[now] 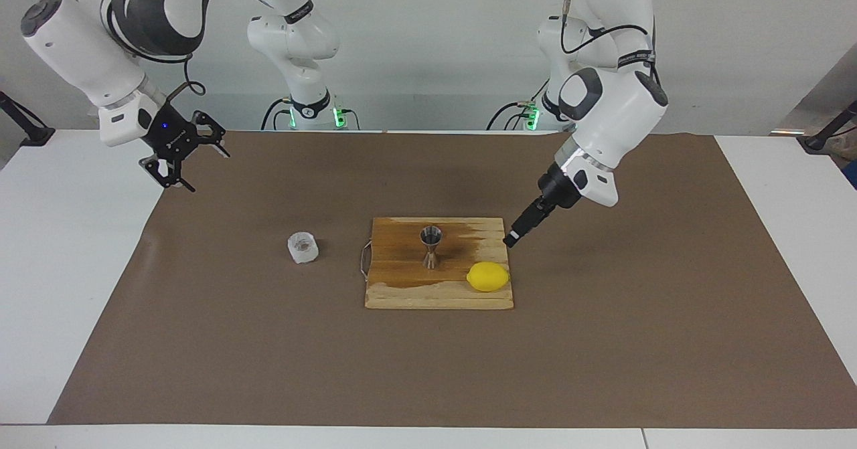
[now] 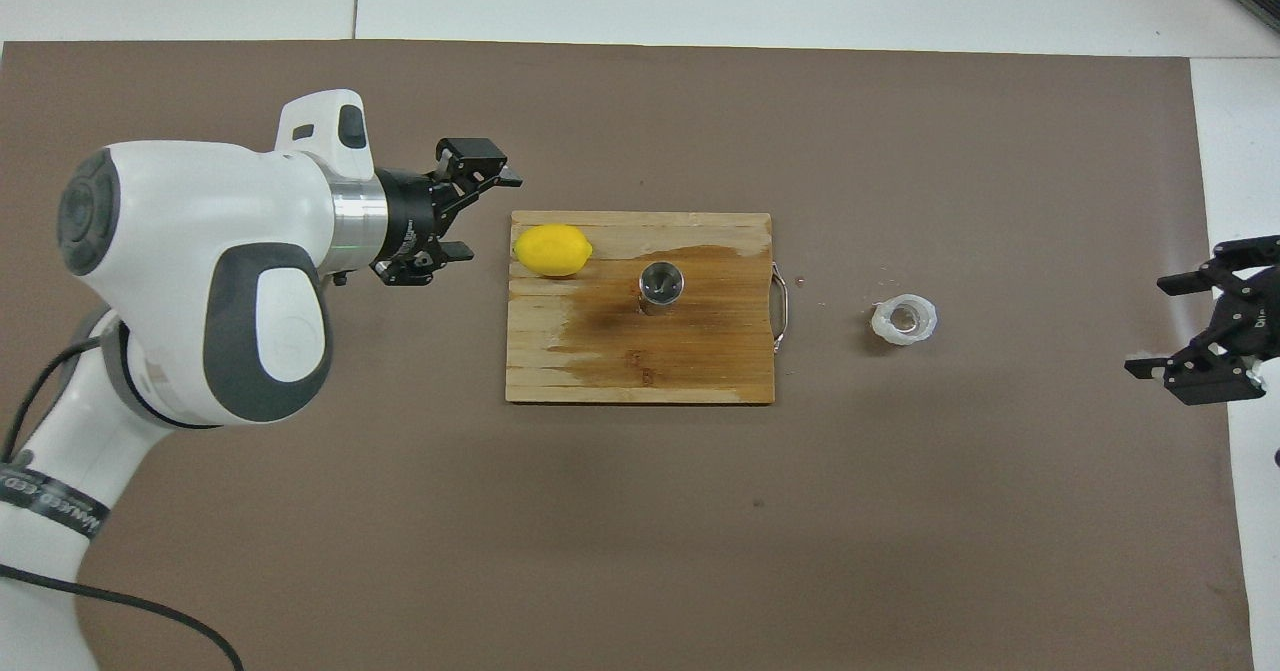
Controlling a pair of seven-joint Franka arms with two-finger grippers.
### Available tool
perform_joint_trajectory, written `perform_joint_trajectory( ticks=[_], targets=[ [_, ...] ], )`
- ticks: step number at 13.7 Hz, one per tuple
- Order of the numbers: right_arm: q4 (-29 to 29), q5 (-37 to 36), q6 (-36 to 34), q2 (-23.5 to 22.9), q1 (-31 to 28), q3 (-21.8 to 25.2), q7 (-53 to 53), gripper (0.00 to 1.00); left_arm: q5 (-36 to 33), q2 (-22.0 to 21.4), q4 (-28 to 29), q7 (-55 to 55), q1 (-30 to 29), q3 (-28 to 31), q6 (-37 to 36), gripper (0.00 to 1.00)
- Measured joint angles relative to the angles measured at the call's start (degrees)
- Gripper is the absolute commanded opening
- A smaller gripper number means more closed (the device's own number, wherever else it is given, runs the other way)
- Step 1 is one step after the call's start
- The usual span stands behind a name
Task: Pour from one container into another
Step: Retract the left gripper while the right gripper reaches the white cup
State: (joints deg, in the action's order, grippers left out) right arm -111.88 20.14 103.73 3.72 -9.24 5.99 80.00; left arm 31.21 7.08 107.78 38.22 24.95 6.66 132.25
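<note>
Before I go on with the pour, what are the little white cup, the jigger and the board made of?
Cup: seems thin translucent whitish plastic, with a crinkled rim and a brownish inside.
Jigger: looks like polished steel; it is shiny grey with bright reflections.
Board: wood, judging by the parallel strips and grain; a darker patch looks wet. Its end handle appears to be thin metal wire.

Squat whitish cup (image 1: 302, 247) stands upright on brown paper; steel jigger (image 1: 431, 246) stands upright on wooden board.
</note>
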Motion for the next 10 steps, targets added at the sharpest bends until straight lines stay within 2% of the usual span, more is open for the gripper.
perform_joint_trajectory(
  ticks=[4, 7, 10],
  targets=[
    [-2.6, 13.4, 4.3, -6.5, -1.6, 0.0, 18.3, 1.0, -10.5, -3.8, 0.2, -12.4, -7.4, 0.2, -7.8, 1.0],
    [-5.1, 23.5, 8.7, -10.9, -1.5, -0.2, 28.1, 1.0, -14.6, -6.7, 1.6, -23.8, -13.3, 0.3, -11.2, 1.0],
    [-7.1, 28.3, 9.9, -12.8, -0.2, -0.3, 34.8, 1.0, -18.9, -9.2, 2.0, -35.3, -18.7, 0.4, -15.3, 1.0]
  ],
)
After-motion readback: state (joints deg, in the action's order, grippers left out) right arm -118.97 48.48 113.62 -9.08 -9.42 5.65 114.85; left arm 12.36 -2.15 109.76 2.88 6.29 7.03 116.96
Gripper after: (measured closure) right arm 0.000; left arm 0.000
